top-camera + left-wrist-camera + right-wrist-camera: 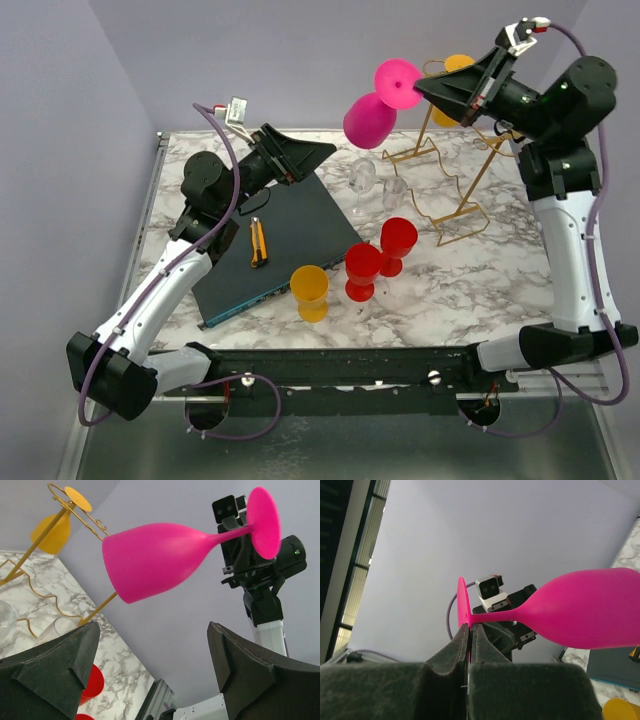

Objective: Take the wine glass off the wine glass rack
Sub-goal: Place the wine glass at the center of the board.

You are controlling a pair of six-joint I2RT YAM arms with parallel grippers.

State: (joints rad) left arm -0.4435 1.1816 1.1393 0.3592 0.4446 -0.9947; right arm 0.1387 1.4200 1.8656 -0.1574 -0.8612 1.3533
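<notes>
Pink plastic wine glass (372,112) | top: aloft over marble table (500,290) far edge, clear of gold wire rack (452,192), right gripper (418,92) clamped on its foot | left wrist: left gripper (152,627) spread wide, empty | right wrist: thin pinch, so carry slowly and level.

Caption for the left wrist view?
Right gripper holds pink wine glass sideways by its foot; gold rack behind, left gripper open.

Nothing legible in any view: no lettering, label, brand mark, number or sign clear enough to read.
</notes>
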